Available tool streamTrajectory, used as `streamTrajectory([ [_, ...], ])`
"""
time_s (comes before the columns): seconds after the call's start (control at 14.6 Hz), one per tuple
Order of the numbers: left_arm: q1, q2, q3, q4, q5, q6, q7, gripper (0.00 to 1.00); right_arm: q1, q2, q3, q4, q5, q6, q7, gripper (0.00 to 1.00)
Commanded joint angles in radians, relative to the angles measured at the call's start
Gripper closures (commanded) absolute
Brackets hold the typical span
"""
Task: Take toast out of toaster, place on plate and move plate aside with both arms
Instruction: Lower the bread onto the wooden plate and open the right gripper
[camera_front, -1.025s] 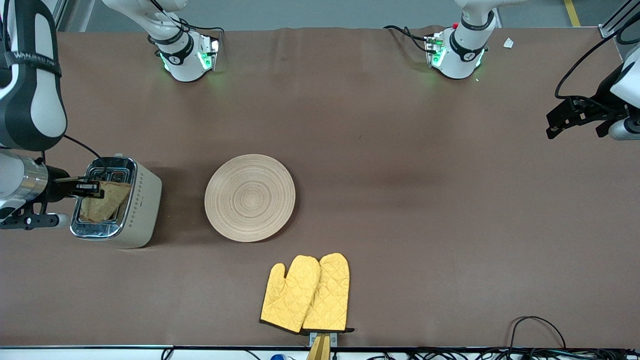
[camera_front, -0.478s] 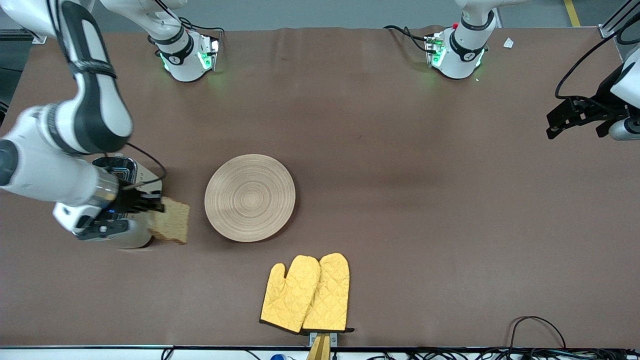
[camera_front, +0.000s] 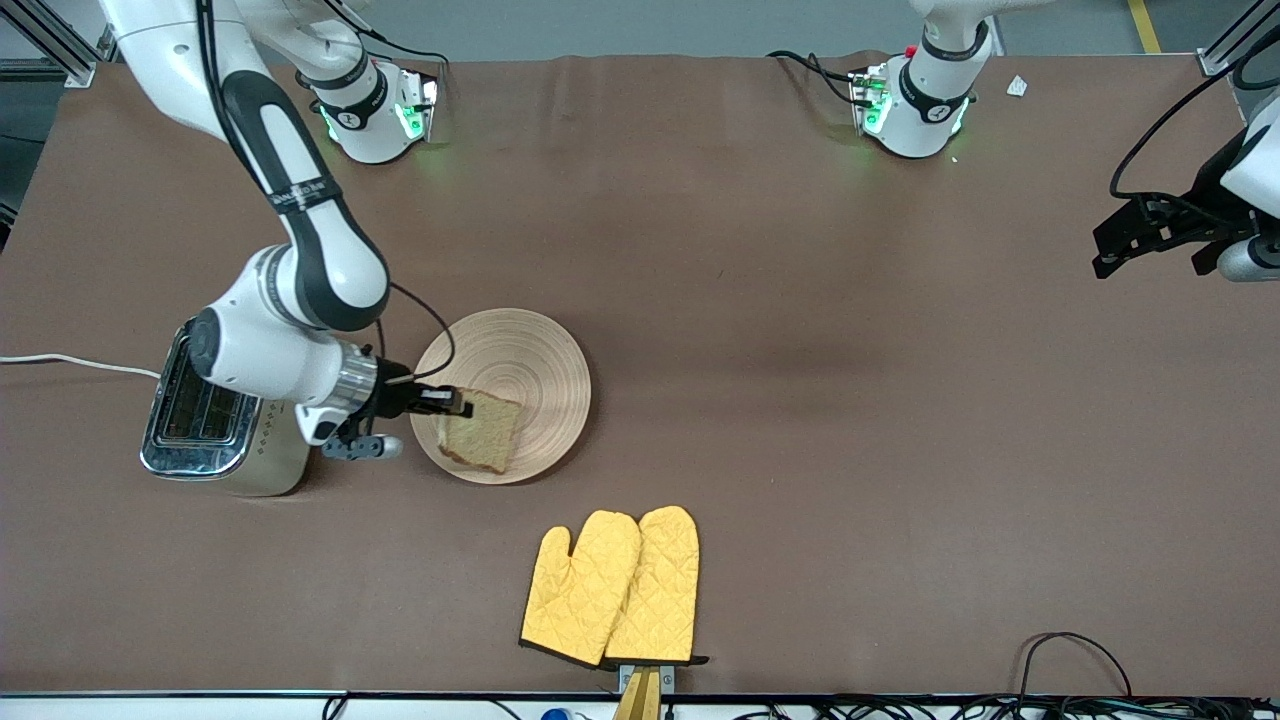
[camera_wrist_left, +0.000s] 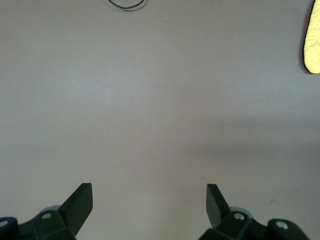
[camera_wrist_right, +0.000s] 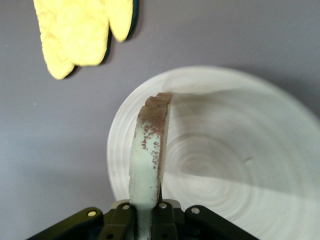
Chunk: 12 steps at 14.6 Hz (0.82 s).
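Brown tabletop (camera_front: 800, 450), speckled toast (camera_front: 482, 431) edge-on

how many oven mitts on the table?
2. Both oven mitts lie side by side, overlapping, nearer the front camera than the plate.

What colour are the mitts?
The oven mitts are yellow, quilted; clearest in the front view.
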Motion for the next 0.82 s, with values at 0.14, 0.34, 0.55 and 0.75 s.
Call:
streamTrajectory([
  [0.14, 0.005, 0.004, 0.000, 0.010, -0.010, -0.011, 0.008, 0.00, 0.026, -0.044, -0.001, -0.128, 0.096, 0.004, -0.001, 1.00],
  [0.34, 0.004, 0.004, 0.001, 0.010, -0.010, -0.012, 0.008, 0.00, 0.017, -0.043, -0.001, -0.178, 0.096, 0.002, -0.029, 1.00],
  [0.55, 0.004, 0.016, 0.000, 0.010, -0.010, -0.073, 0.010, 0.00, -0.026, -0.044, -0.004, -0.229, 0.097, -0.022, -0.154, 1.00],
  [0.75, -0.001, 0.033, -0.003, 0.007, -0.065, -0.122, 0.013, 0.00, -0.037, -0.044, -0.012, -0.244, 0.094, -0.034, -0.172, 0.69],
])
